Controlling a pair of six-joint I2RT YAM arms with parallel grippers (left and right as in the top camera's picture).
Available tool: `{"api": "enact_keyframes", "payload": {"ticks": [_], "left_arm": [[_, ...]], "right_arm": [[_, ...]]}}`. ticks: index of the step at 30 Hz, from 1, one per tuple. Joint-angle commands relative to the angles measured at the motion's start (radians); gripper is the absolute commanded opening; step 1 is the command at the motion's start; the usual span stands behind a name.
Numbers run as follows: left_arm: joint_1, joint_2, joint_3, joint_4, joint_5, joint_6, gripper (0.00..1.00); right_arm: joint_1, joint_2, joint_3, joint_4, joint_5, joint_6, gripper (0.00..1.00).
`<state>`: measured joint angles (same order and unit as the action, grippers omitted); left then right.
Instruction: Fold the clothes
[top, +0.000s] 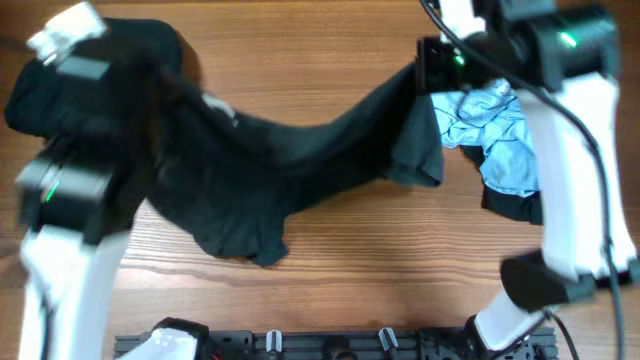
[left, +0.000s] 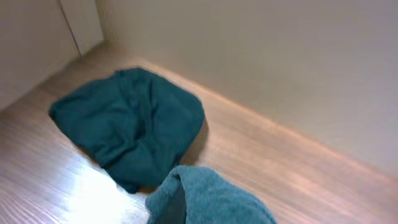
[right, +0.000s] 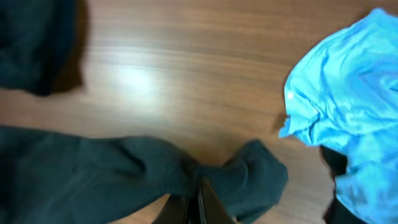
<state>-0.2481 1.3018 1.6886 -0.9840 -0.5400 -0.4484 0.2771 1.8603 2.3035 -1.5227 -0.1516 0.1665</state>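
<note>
right gripper (right: 193, 204): fingers together, clamped on a bunched edge of the dark T-shirt (top: 300, 160).
left gripper: fingers hidden. Closed, and fabric is bunched right at its camera, so I judge it pinches the shirt's other end.
left arm (top: 70, 180): blurred overhead.
long axis: left to right across the table (top: 380, 270), strung between both grippers, middle sagging, low fold on the wood.
nearer arm: neither; each holds one end.
neighbours: light blue T-shirt (top: 500, 135) just beside the right grip; crumpled dark shirt (left: 130, 118) behind the left.
next move: probably spread it flat, clear of both.
</note>
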Motion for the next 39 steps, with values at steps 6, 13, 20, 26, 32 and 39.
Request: {"api": "enact_keyframes", "payload": {"ticks": [6,13,20,26,32,39], "left_arm": [[0.040,0.349,0.004,0.260,-0.060,-0.008,0.04],[0.070,0.466,0.004,0.405,-0.059,-0.008,0.70],[0.070,0.409,0.007,0.321,0.081,-0.001,1.00],[0.069,0.380,0.005,0.060,0.342,-0.002,0.82],[0.067,0.418,-0.055,0.029,0.409,-0.001,0.71],[0.060,0.567,-0.086,0.103,0.410,0.023,0.71]], "right_arm": [[-0.083,0.348,-0.005,0.237,-0.019,-0.018,0.04],[-0.119,0.438,-0.005,0.526,-0.065,-0.080,0.85],[-0.135,0.377,0.040,0.394,-0.067,-0.093,1.00],[-0.112,0.373,0.025,0.080,-0.067,-0.142,0.95],[-0.068,0.374,0.025,0.058,-0.067,-0.146,0.95],[-0.021,0.374,0.012,0.074,-0.075,-0.141,0.95]]}}
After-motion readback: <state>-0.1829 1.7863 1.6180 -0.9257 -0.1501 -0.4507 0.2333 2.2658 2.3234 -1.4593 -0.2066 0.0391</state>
